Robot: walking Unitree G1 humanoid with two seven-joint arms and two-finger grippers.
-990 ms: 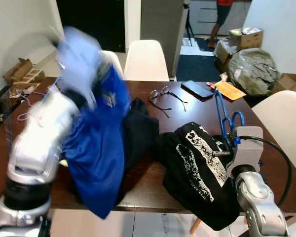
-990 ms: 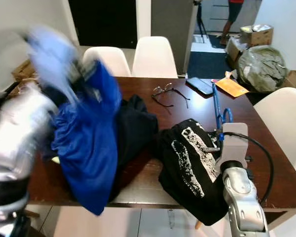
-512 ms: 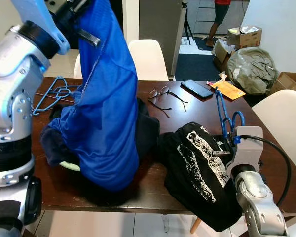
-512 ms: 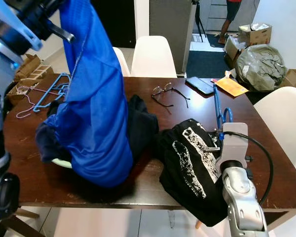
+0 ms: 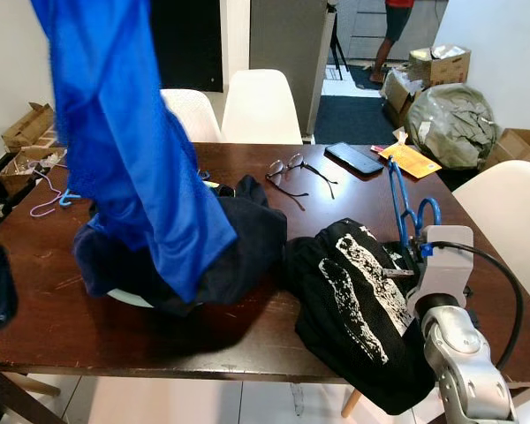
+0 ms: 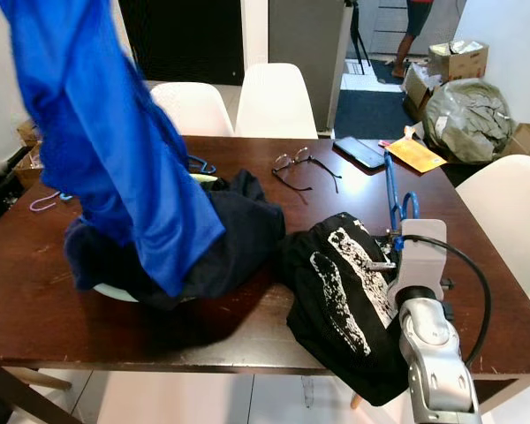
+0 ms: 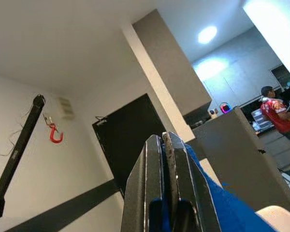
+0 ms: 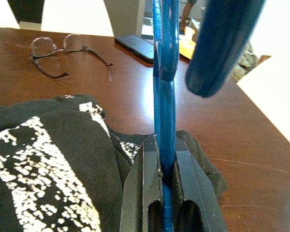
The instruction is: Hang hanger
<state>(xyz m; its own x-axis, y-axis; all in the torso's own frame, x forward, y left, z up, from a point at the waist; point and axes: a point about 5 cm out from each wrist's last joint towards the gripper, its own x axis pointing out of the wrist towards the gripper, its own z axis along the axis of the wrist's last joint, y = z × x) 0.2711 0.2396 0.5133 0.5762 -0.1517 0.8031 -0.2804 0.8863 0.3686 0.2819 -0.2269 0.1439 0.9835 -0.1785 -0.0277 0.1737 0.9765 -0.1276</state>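
Your right gripper (image 8: 165, 159) is clamping its fingers on the blue plastic hanger (image 5: 397, 201), which is standing upright at the right end of the dark wooden table (image 5: 35, 291), just beside the black printed T-shirt (image 5: 358, 300) that is spilling over the near edge.

Your left gripper (image 7: 167, 159) is pinching the bright blue garment (image 5: 128, 150) between closed fingers; the cloth is hanging from above down onto a dark navy heap of clothes (image 5: 238, 243).

A pale round dish or basin (image 5: 132, 299) is peeking out under that heap, possibly holding it; too covered to be sure.

More blue wire hangers (image 6: 199, 165) are lying behind the heap.

The left wrist view is pointing upward, catching a red hook on a black pole (image 7: 54, 135) and a person in a red top (image 7: 275, 108). The right wrist view is showing open spectacles (image 8: 58, 53) and a black phone (image 8: 137, 46).
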